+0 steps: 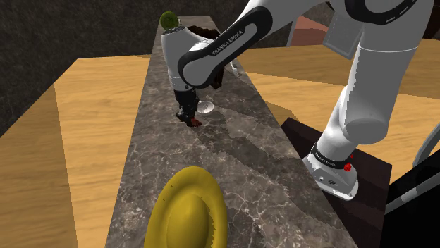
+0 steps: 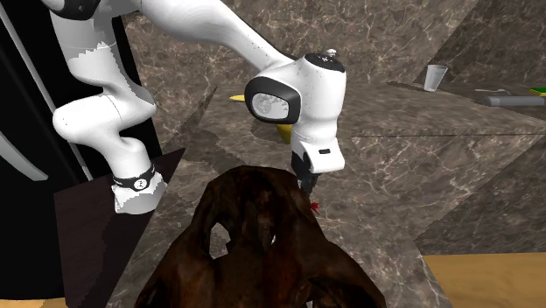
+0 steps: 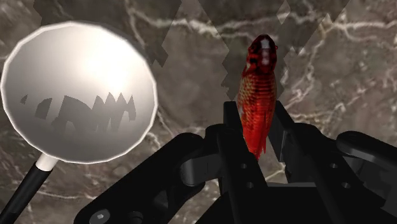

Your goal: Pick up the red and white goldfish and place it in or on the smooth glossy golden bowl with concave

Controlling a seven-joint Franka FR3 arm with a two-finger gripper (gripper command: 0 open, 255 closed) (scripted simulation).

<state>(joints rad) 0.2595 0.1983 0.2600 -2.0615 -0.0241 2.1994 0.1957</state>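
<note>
Shoulder view: A long dark marble surface (image 1: 240, 162) runs away from the stand over a wooden floor (image 1: 92, 127). The all-black end effector (image 1: 189, 115) is down at the surface near its middle, with the red goldfish (image 1: 194, 122) at its tips. A round white disc on a thin black handle (image 1: 205, 107) lies just beside the end effector, on the stand's side. A smooth, glossy golden-yellow bowl (image 1: 187, 211) sits on the near end of the surface, well apart from the goldfish. Whether it holds anything cannot be told. A green ball (image 1: 169, 20) and a dark brown lumpy object (image 1: 206, 32) stand at the far end.

Second exterior view: The dark brown lumpy object (image 2: 262, 249) fills the foreground and hides the fingertips. A red speck of the goldfish (image 2: 313, 206) shows below the end effector (image 2: 306, 182). Part of the golden-yellow bowl (image 2: 283, 131) shows behind the wrist. A clear cup (image 2: 436, 77) stands on a separate counter behind.

Wrist view: The fingers (image 3: 233, 130) of the end effector (image 3: 256, 124) are narrow, clasping the tail half of the red goldfish (image 3: 257, 89). Its head points away over the marble. The white disc (image 3: 79, 92) lies beside them, not touching.
</note>
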